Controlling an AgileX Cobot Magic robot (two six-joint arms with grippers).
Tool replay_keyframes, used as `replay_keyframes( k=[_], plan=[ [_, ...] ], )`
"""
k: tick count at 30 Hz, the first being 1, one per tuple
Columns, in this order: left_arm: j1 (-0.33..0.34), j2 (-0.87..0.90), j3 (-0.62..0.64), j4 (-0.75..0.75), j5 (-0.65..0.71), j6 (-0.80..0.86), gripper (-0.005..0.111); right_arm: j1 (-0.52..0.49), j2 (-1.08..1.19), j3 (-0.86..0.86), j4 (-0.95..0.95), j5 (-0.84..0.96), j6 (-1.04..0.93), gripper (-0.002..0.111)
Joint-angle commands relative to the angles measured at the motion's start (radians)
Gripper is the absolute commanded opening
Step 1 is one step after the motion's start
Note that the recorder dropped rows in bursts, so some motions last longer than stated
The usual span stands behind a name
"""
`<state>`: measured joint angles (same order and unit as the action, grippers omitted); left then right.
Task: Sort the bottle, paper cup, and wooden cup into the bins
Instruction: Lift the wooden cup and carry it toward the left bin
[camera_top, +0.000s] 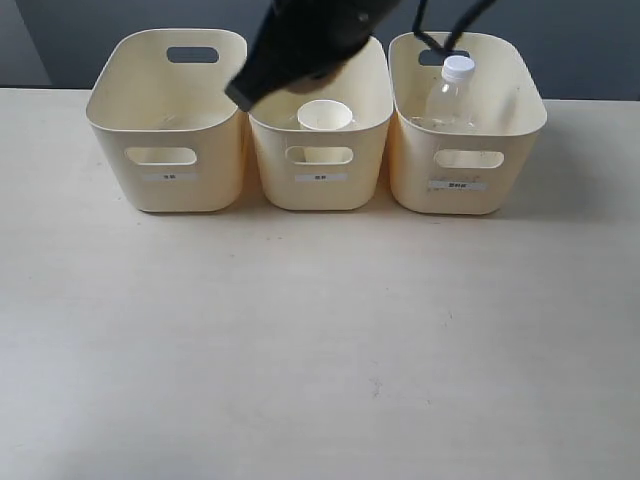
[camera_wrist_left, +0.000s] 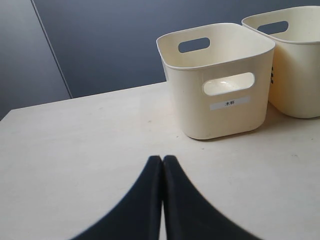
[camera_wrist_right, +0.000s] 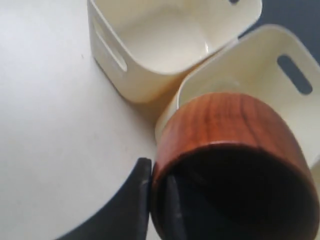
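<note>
The left bin (camera_wrist_left: 190, 100) carries a small white label (camera_wrist_left: 229, 103) under its front handle cut-out. In the left wrist view it reads "木杯". In the exterior view the middle bin (camera_top: 270, 170) and right bin (camera_top: 410, 170) bear similar front labels, their dark characters too small to read.

Looks like a robot test lab: plain pale tabletop (camera_top: 320, 350), three labelled cream bins (camera_top: 185, 195), bare dark-grey wall (camera_wrist_left: 100, 45) behind.

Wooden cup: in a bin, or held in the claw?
Held. The right claw pinches the wooden cup by its wall, one finger inside, one outside.
</note>
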<state>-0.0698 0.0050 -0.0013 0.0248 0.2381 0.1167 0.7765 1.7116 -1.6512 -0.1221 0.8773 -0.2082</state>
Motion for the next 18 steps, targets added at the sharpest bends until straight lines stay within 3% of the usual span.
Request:
replay_keyframes(
  k=[1, 18],
  plan=[
    [-0.004, -0.005, 0.001, -0.003, 0.002, -0.002, 0.0, 0.002, 0.109, -0.192, 0.075, -0.016, -0.084, -0.001],
    [-0.004, -0.005, 0.001, -0.003, 0.002, -0.002, 0.0, -0.008, 0.731, -0.899, 0.134, -0.021, -0.255, -0.001]
  ],
)
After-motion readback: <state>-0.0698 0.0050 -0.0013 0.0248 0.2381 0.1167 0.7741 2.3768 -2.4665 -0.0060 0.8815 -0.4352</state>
